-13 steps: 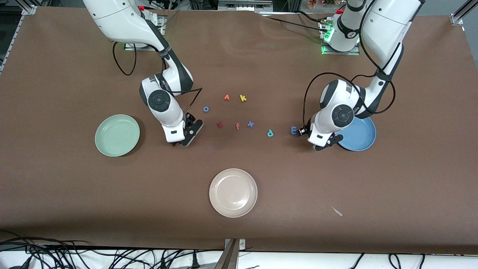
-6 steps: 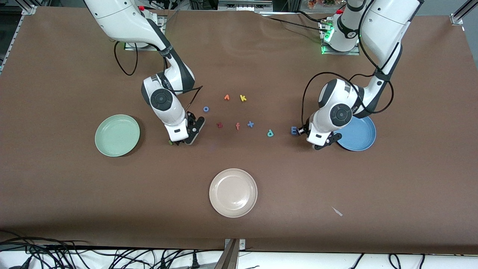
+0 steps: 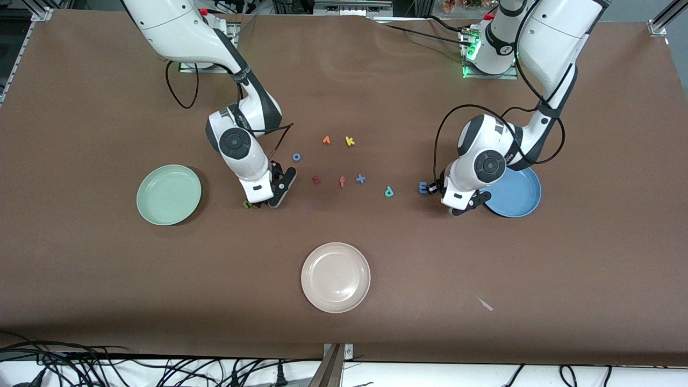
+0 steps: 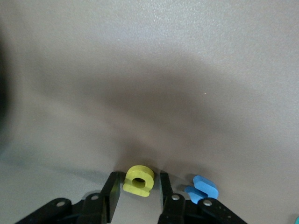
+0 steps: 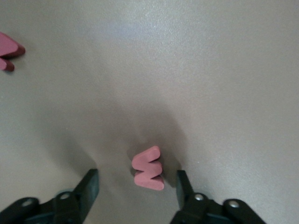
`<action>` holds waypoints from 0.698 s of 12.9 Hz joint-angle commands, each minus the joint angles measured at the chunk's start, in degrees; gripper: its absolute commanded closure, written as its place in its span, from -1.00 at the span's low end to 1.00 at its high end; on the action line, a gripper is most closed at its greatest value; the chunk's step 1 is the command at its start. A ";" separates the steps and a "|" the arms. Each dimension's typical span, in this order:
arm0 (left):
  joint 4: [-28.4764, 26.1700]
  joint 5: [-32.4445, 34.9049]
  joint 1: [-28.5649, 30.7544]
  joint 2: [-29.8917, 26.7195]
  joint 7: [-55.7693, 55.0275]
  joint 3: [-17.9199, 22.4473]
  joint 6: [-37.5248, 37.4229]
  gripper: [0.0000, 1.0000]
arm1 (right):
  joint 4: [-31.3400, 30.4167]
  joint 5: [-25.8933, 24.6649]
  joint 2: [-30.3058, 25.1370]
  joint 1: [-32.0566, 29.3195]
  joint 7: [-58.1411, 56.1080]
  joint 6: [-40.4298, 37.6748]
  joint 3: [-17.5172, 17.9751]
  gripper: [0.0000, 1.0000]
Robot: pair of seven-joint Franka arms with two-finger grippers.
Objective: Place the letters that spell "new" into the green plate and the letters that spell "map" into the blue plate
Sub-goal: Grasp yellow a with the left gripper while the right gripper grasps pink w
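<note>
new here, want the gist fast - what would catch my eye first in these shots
Both arms are down at the table at once: the left tool straddles a yellow letter beside the blue plate, and the right tool straddles a pink w near the green plate. Between them lies a scatter of tiny foam letters, with a cream plate nearer the camera.

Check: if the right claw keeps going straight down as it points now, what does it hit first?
Likely the pinkish-red w, lying on the table between the right claw's open fingers; depth is unclear, so the fingertips may reach the table alongside it.
</note>
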 commanded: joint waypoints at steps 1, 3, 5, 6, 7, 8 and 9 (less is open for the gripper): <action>-0.19 -1.75 -0.71 0.64 0.14 0.34 1.70 0.24 | -0.25 -0.78 0.37 0.08 -0.96 1.39 0.09 -0.32; -0.19 -1.58 -0.71 0.72 0.14 0.34 1.70 0.40 | 0.10 -1.21 0.81 0.34 -1.14 1.83 0.09 -0.09; -0.19 -1.22 -0.71 0.99 0.14 0.34 1.70 0.48 | 0.11 -1.39 0.99 0.34 -1.05 1.92 0.09 0.23; -0.19 -1.13 -0.71 0.99 0.23 0.34 1.70 0.51 | 0.11 -1.39 0.99 0.34 -1.05 1.92 0.09 0.44; -0.19 -1.13 -0.71 0.99 0.23 0.34 1.70 0.51 | 0.11 -1.39 0.99 0.34 -0.88 1.92 0.09 0.60; -0.01 -1.13 -0.71 0.90 0.31 0.34 1.53 0.51 | 0.11 -1.39 0.99 0.34 -0.18 1.92 0.09 0.78; 0.42 -1.13 -0.54 0.21 0.75 0.34 0.83 0.51 | 0.37 -0.96 0.91 0.25 0.26 1.66 0.09 0.89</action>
